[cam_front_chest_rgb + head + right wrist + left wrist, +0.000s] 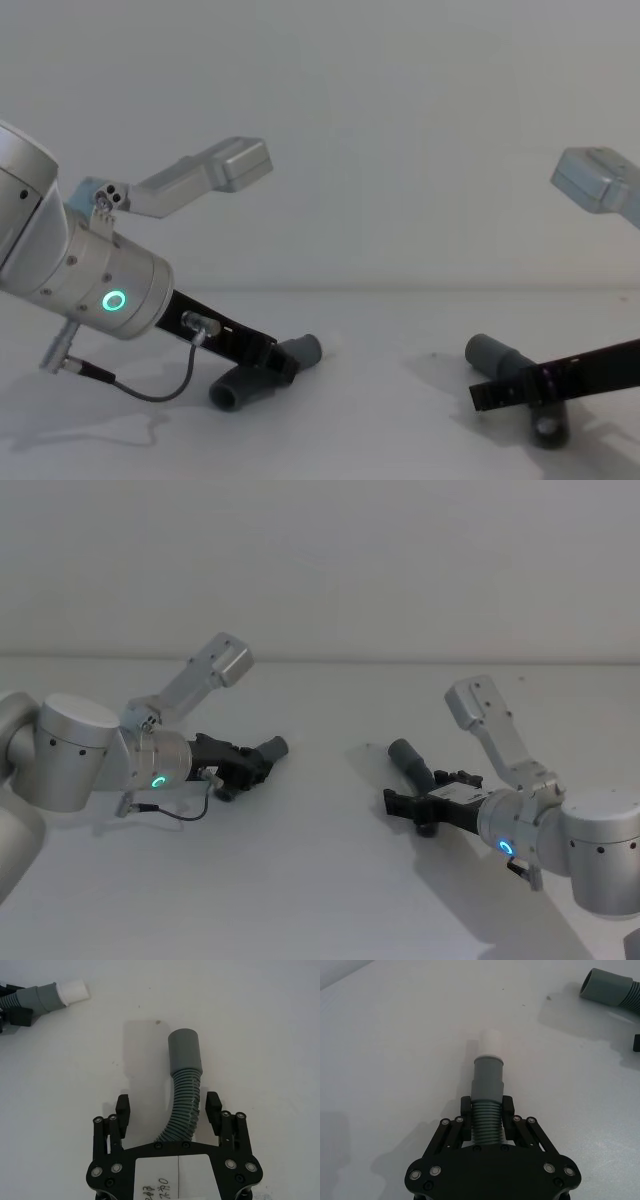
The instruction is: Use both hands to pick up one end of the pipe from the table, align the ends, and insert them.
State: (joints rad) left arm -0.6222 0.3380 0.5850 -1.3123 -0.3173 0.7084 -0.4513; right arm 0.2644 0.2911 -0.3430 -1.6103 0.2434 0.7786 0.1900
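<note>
Head view: both arms reach low and inward over the table [320, 890], with the left gripper [258, 765] and right gripper [398, 804] well apart. Left wrist view: its fingers pinch the white-tipped piece [488, 1077] by the hose, collar pointing straight out — the sleeve piece [609, 986] lies farther off. Right wrist view: fingers spread astride the sleeve piece's hose. Chest view: both pieces sit low on the table, collars tilted up and inward.

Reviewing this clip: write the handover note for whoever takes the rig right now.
The left gripper is shut on the ribbed part of the white-tipped piece, just behind its collar.
The right gripper is open, its fingers straddling the sleeve piece, which lies on the table.
Done: left grasp.
Left to do: close the right grasp, lift, align the two ends, which are well apart, and insert.
</note>
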